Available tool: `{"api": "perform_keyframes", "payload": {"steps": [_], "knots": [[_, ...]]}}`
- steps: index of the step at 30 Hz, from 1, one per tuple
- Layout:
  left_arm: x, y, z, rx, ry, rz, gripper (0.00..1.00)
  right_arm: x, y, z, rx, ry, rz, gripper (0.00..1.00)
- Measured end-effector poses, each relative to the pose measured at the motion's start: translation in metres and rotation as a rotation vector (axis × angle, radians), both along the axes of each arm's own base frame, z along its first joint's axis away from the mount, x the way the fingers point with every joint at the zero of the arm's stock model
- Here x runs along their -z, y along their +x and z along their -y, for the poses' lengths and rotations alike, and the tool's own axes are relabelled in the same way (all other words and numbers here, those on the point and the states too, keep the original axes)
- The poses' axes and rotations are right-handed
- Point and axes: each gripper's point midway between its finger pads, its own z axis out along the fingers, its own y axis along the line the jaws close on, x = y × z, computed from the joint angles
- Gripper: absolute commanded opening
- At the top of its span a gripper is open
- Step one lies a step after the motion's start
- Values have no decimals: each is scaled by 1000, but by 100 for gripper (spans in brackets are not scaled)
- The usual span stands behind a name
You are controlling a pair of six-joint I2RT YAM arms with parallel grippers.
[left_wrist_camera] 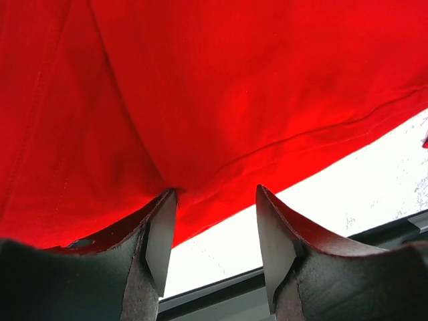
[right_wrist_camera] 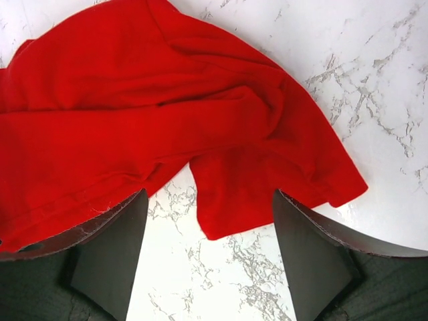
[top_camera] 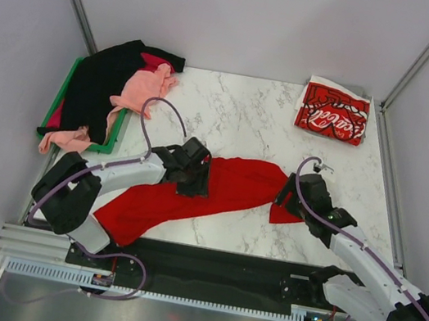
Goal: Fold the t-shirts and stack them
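Observation:
A large plain bright red t-shirt lies crumpled across the marble table near its front edge. My left gripper is open and sits over the shirt's middle; in the left wrist view the red cloth fills the frame just beyond the open left gripper. My right gripper is open and empty at the shirt's right end; in the right wrist view a sleeve lies between its open right gripper. A folded red Coca-Cola shirt lies at the far right.
A green tray at the far left holds a heap of black, salmon-pink and magenta shirts. Grey walls enclose the table. A black rail runs along the near edge.

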Motion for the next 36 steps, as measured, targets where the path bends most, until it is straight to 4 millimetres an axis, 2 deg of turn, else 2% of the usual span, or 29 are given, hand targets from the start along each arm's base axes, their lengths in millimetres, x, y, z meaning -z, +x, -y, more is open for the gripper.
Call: {"api": "perform_keyframes", "payload": {"steps": [7,11,12,16,18,20,23,26,29,33,36], "knots": [[9,-1,-2,-3,35,-30,56,0,1,-1,-2,7,3,81],[16,-1,-6,-16,61,-39,36,1,1,-1,-2,9,5,80],[16,-1,-7,-19,65,-39,26,3,0,-1,-4,10,3,80],[12,3,-5,-25,74,-16,24,5,-1,0,-4,8,-3,80],[7,8,-1,-26,67,0,16,5,-1,-1,-4,10,-3,81],[-1,15,3,-31,57,25,2,4,-1,0,-4,10,-2,82],[-16,27,10,-40,41,61,2,3,0,3,5,8,4,85],[-39,40,13,-60,39,112,2,0,0,8,20,1,12,87],[-84,53,9,-98,23,209,2,-3,0,15,35,-11,15,88],[-176,64,-1,-165,-71,399,2,-8,1,18,45,-10,25,88],[-226,58,-18,-215,-130,510,2,-9,2,20,55,-8,28,88]]}}
